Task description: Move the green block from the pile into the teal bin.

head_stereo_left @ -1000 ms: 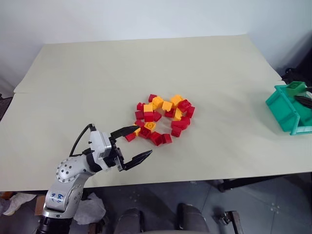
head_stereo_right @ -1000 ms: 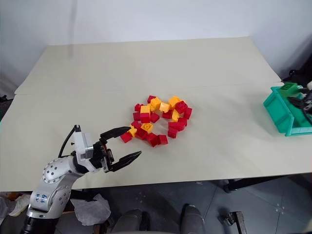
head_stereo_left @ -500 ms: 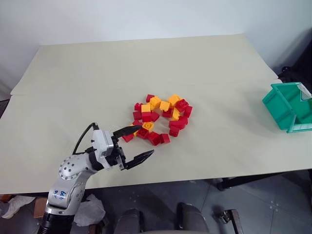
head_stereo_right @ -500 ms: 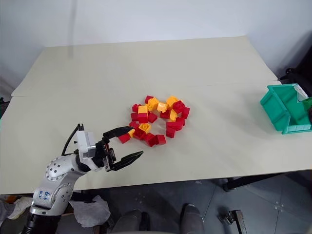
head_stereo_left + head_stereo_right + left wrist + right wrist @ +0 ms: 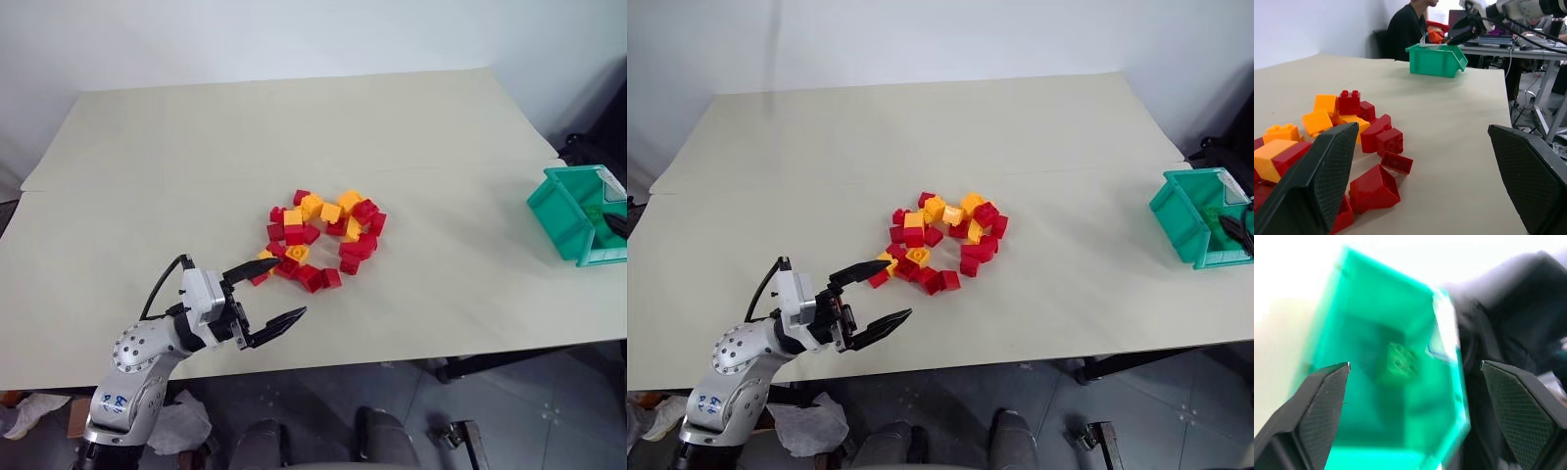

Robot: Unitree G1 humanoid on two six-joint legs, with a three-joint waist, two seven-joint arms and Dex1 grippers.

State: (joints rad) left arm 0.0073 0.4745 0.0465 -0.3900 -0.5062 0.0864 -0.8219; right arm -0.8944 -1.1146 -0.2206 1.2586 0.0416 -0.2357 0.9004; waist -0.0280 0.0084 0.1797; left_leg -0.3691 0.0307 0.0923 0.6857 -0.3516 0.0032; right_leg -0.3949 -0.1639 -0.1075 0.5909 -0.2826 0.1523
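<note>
Green block [image 5: 1399, 363] lies inside the teal bin [image 5: 563, 211], at three o'clock of the pile [image 5: 321, 239]. Right hand [image 5: 1415, 382] gapes wide, empty; lift it straight clear. Left hand [image 5: 272, 292] spread, empty.

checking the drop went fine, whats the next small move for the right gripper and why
Probably lift the right gripper clear of the teal bin. Its fingers stand wide apart with nothing between them, and the green block appears to lie inside the bin, so the drop looks finished.
</note>
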